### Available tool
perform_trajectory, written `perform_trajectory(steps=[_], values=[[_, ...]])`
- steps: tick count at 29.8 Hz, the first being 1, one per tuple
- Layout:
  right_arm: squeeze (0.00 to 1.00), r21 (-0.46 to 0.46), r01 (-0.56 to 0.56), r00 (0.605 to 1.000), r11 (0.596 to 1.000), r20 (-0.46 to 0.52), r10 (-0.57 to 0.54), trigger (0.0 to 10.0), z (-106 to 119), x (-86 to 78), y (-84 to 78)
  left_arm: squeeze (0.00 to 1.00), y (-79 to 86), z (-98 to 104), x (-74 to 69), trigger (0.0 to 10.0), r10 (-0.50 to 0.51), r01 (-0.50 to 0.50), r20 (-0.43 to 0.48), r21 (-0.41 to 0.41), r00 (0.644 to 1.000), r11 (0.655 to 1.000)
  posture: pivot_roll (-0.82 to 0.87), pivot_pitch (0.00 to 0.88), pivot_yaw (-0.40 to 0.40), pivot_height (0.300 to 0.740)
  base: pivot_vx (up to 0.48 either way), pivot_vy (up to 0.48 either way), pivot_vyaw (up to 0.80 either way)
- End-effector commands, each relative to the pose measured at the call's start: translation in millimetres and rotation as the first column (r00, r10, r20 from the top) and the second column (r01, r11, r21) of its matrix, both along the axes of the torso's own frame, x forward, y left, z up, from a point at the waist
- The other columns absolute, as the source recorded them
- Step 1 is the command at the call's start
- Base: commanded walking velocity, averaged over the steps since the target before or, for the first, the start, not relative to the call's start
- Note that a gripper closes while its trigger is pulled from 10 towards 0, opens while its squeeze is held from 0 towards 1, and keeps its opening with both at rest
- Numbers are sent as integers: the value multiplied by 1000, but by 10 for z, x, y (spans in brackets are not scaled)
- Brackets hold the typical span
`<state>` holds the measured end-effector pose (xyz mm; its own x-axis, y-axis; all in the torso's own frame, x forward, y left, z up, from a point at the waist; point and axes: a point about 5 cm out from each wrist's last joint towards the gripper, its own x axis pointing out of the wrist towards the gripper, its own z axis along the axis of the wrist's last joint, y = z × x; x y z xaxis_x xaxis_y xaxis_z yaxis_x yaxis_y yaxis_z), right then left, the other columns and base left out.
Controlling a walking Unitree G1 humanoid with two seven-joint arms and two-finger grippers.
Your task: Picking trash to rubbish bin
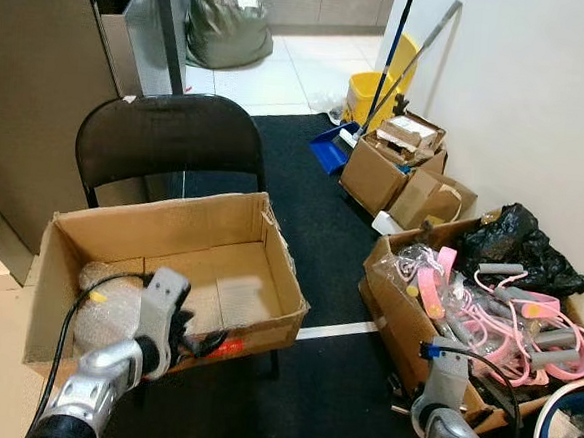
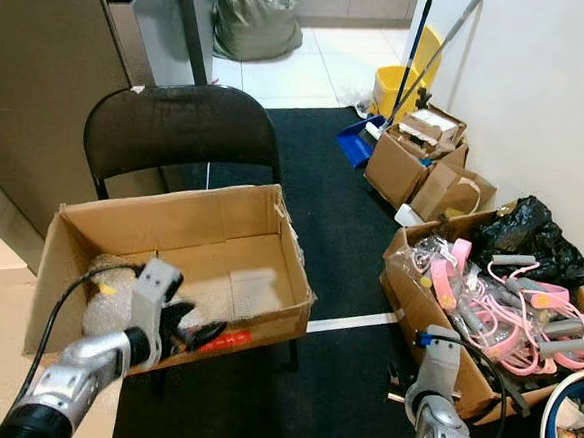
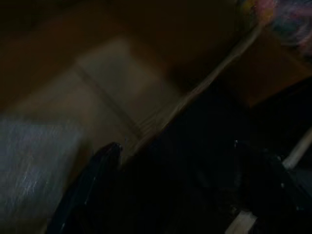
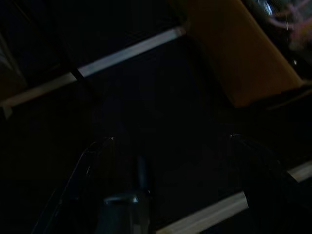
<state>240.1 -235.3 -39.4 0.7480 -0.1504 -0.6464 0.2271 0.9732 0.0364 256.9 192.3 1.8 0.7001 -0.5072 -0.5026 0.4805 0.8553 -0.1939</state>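
Bubble wrap wad (image 1: 114, 302), clear, soft and feather-light, lies at the near left of my open brown cardboard box (image 1: 242, 216), and my left gripper (image 1: 201, 341) hovers right of the wad, over the box's front edge, jaws wide, so I'd pinch its crumpled top.

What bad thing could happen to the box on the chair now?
The left gripper is right at the front edge of the cardboard box, so a push might slide or tip the box on the chair. The bubble wrap sits under the arm's black cable, which might snag on the box wall.
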Motion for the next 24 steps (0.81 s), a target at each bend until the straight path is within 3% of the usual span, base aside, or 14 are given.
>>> perform_trajectory(steps=[1, 9, 16, 24], values=[[0, 1, 12, 998, 1000, -62, -12, 10000, -106, -146, -4, 0, 32, -26, -14, 10000, 9, -9, 1, 10, 1000, 1000, 37, 94, 6, 740, 0, 0, -800], [0, -6, 15, 994, 1000, -111, -15, 10000, -193, -274, 16, 0, 1, -86, -89, 10000, -18, 19, 14, -67, 1000, 998, 39, 98, 3, 740, 0, 0, -800], [0, -7, 18, 992, 1000, -125, -19, 10000, -215, -312, 10, 0, -64, 63, 37, 10000, -41, 57, 111, -148, 993, 987, 39, 98, 3, 740, 0, 0, -800], [0, -13, 35, 988, 999, -147, -36, 10000, -250, -384, -16, 0, -222, 275, 152, 10000, -157, 199, 219, -186, 963, 962, 32, 101, 8, 740, 0, 0, -800]])
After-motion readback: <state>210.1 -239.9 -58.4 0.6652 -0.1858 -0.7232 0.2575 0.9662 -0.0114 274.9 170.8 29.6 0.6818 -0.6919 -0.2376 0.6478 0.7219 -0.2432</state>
